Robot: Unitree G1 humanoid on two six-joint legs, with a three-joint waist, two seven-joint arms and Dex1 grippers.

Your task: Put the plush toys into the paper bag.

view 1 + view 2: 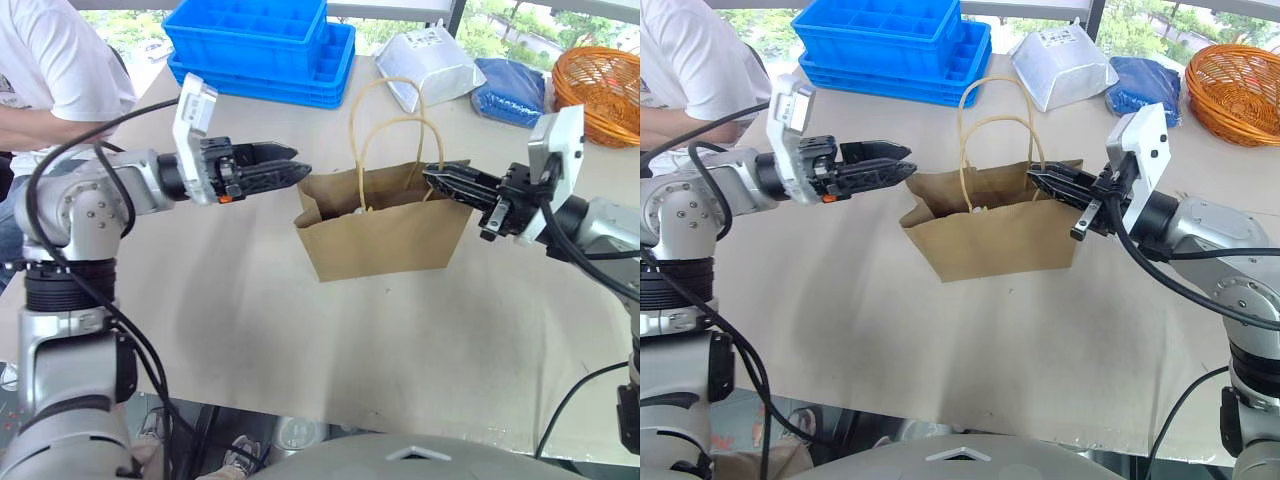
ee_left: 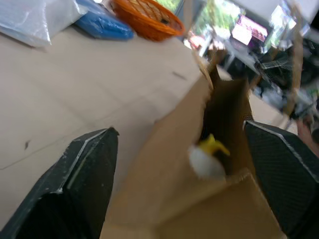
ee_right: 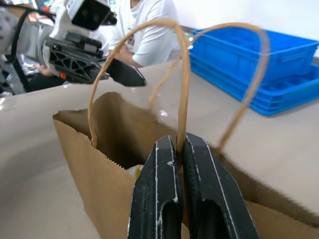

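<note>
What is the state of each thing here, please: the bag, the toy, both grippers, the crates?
paper bag: upright, mouth open, on the table, held by a handle.
white plush toy: inside the bag.
left gripper: open, empty, beside the bag.
right gripper: shut on one of the bag's handles.
blue crates: stacked.

One paper bag [image 1: 385, 232] with two cord handles [image 1: 388, 135], and one plush toy [image 2: 207, 158] visible inside it (white with a yellow tip). Two stacked blue crates [image 1: 262, 48], one orange wicker basket [image 1: 598, 88], one white-grey pouch [image 1: 432, 66], one blue packet [image 1: 512, 90], one person [image 1: 55, 75].
</note>
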